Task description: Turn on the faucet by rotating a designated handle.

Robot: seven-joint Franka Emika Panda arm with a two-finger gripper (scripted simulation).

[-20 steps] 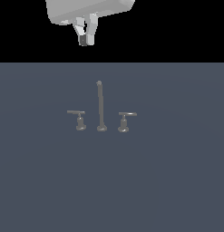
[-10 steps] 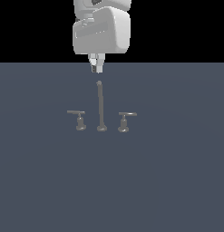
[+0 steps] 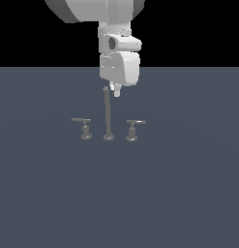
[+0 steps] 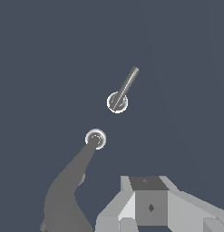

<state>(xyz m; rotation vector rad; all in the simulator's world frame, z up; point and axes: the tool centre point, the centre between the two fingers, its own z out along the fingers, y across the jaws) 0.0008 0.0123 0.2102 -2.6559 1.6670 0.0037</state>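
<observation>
The faucet stands on the flat slate-blue table as three separate grey metal pieces in a row. In the exterior view the tall thin spout rod rises upright at the middle of the row. The handle sits just beside it at 3 o'clock, a short post on a round base with a thin bar on top that reaches toward the exterior view's right. The twin lever stands at 9 o'clock of the rod, its bar jutting toward the exterior view's left. The three pieces are apart from one another, each on its own base.

The white arm comes down from 12 o'clock, and its hand hangs above the table, close to the top of the spout rod and slightly to the 1 o'clock side of it. It touches nothing that can be seen. Its fingers are small and partly hidden by the wrist housing, so whether the hand is open or closed cannot be told.

In the wrist view the handle shows from above, a round base with its bar slanting away. The spout rod looms nearer, ending in its round base.
</observation>
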